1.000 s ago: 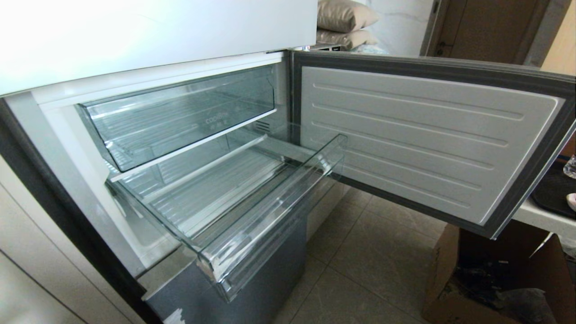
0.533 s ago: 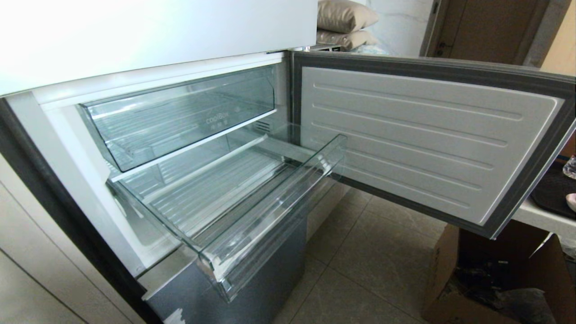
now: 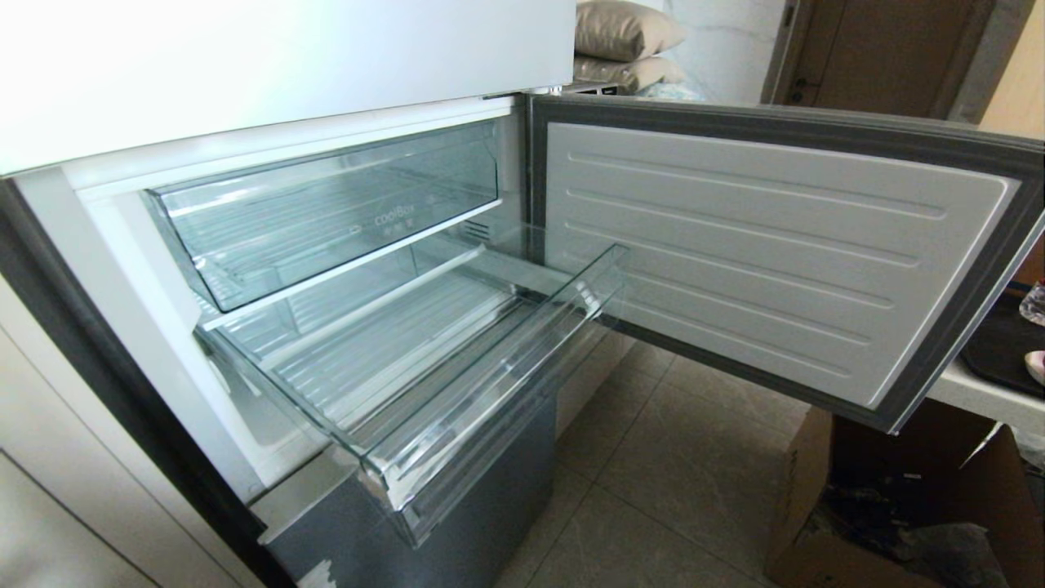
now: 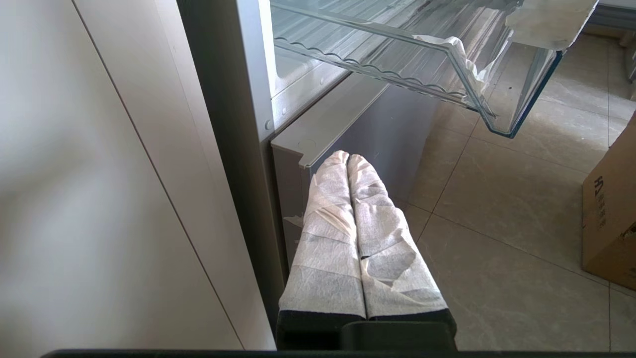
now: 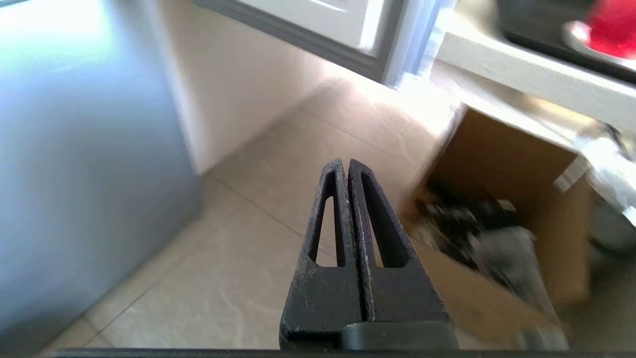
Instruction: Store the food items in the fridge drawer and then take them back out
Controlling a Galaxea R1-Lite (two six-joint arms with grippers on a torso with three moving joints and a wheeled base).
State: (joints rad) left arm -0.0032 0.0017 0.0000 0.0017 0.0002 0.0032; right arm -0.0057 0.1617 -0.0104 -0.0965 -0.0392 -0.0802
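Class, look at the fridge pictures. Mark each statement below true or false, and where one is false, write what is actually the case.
1. The shallow clear fridge drawer is pulled out. True.
2. A red fruit lies in that drawer. False: the drawer holds nothing; a red thing shows only on the white ledge off to the side.
3. The fridge door is swung open. True.
4. The left claw is open around the drawer's front lip. False: it is shut, low down beside the fridge's base, apart from the drawer.
5. The right claw is shut and holds nothing. True.
6. The cardboard box stands inside the fridge. False: it stands on the tiled floor.
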